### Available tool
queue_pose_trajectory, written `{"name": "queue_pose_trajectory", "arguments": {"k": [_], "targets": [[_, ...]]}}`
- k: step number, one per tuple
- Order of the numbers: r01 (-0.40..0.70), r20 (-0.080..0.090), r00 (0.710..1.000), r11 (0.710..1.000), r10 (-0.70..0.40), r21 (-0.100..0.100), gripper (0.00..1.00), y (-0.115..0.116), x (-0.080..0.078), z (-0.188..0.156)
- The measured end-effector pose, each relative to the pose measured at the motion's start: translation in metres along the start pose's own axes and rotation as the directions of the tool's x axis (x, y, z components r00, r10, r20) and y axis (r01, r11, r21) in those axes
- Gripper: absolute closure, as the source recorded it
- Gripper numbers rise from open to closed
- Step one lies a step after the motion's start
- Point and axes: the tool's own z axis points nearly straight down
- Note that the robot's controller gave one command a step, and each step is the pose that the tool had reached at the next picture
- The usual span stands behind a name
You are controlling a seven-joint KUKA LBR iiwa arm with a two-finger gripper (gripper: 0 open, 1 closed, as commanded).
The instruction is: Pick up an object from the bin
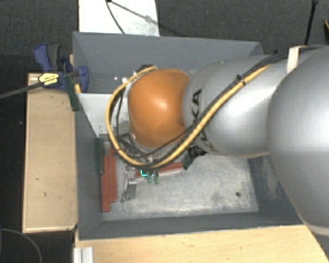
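Observation:
My gripper point(130, 189) hangs low over the bin's left side, just under the orange wrist cover. A long reddish-brown block point(108, 181) lies along the left wall, close to the gripper's left. A flat red piece point(171, 169) pokes out from under the arm to the gripper's right, with a small green bit point(153, 178) beside it. A dark green strip point(98, 155) leans against the left wall above the block.
The arm and its orange cover hide the bin's back and right half. Bare grey floor shows along the front and towards the right front corner.

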Motion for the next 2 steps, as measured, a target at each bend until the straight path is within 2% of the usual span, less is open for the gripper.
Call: {"name": "queue_pose_trajectory", "arguments": {"k": [1,2], "targets": [[0.218,0.003,0.976,0.976,-0.218,0.004,0.0,-0.089,-0.064,0.101],[0.233,0.006,0.972,0.972,-0.233,0.002,0.0,-0.124,-0.051,0.067]]}}
